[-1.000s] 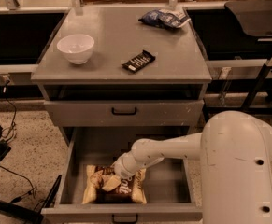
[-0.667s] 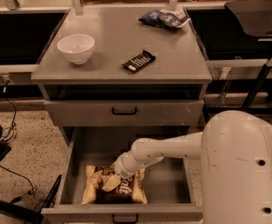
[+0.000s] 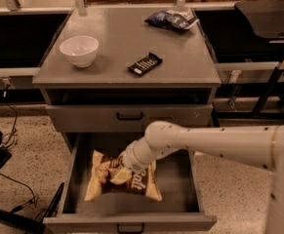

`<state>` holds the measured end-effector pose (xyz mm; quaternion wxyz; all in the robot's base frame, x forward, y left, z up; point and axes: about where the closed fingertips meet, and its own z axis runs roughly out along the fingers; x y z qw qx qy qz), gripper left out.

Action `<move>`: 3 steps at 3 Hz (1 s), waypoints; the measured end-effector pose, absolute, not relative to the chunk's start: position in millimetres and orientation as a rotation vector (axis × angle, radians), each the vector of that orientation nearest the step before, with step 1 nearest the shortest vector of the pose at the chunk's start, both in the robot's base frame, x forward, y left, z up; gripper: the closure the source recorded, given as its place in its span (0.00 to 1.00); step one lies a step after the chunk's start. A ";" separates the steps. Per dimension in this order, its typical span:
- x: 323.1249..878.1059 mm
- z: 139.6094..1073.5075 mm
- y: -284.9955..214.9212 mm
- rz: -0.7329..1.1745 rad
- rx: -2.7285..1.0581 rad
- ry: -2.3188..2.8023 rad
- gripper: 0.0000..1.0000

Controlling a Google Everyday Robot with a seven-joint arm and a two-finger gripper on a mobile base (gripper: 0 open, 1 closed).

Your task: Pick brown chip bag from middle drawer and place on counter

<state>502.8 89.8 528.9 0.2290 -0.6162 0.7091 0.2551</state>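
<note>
The brown chip bag [image 3: 131, 185], tan-edged with a dark brown middle and white lettering, is in the open middle drawer [image 3: 180, 179], left of centre. It is tilted, with its held part raised off the drawer floor. My gripper [image 3: 126, 166] reaches in from the right on a white arm and lifts the bag by its upper middle, shut on it. The wrist hides most of the grip. The counter [image 3: 117, 43] is the grey cabinet top above the drawer.
On the counter stand a white bowl [image 3: 79, 49] at the left, a small black bar [image 3: 145, 64] in the middle and a blue-and-white snack bag [image 3: 173, 19] at the back right. The closed top drawer [image 3: 130, 116] sits above the open one. Cables lie on the floor at left.
The gripper and wrist have risen clearly. The chip bag has come up with them and now sits higher and more tilted in the drawer.
</note>
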 end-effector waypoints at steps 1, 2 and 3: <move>505.6 634.3 73.7 0.606 -1.756 1.887 1.00; 528.6 755.0 63.9 0.457 -1.791 1.820 1.00; 555.4 836.8 66.2 0.353 -1.824 1.824 1.00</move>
